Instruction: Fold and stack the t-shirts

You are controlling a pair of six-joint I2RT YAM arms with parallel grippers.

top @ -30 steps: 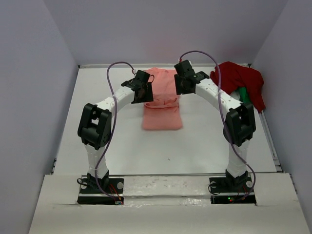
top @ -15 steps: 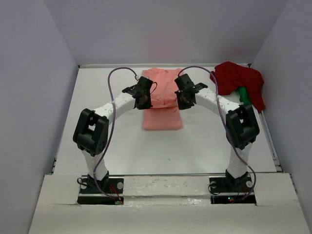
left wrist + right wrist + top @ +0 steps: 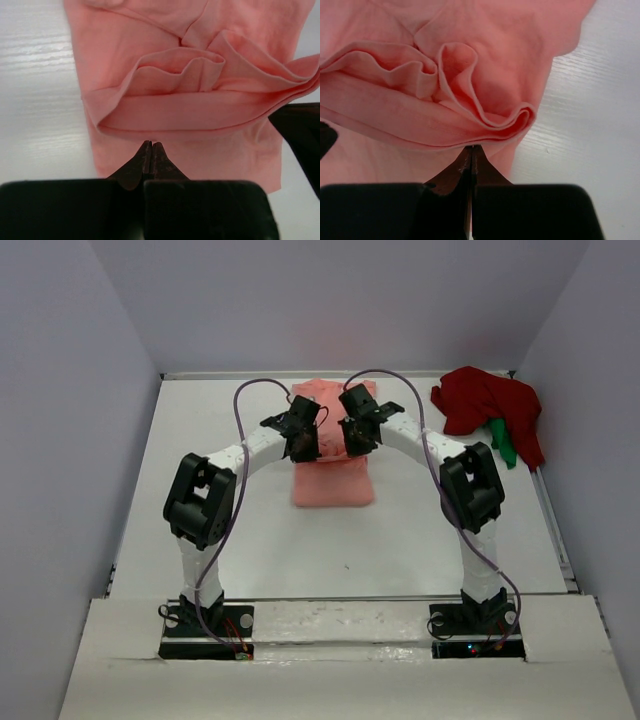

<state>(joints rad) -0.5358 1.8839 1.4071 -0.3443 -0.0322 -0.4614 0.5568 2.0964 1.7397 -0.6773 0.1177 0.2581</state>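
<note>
1. Top view: the salmon-pink t-shirt point(image 3: 332, 485) lay on the bench point(image 3: 400, 530), toward its far side. The left tool point(image 3: 303, 448) and right tool point(image 3: 352, 440) were side by side over the shirt's middle. The dark red t-shirt point(image 3: 490, 405) and green t-shirt point(image 3: 503, 440) were heaped at the far right, well apart.
2. Left wrist view: the left tool point(image 3: 151, 148) was closed, its tips pinching the near edge of a raised fold. Every layer should probably sit in that pinch before any pull.
3. Right wrist view: the right tool point(image 3: 471, 150) was likewise closed on the rippled fold near the shirt's edge. Moving both tools level, at one pace and with the cloth taut between them, would lay the fold square.
</note>
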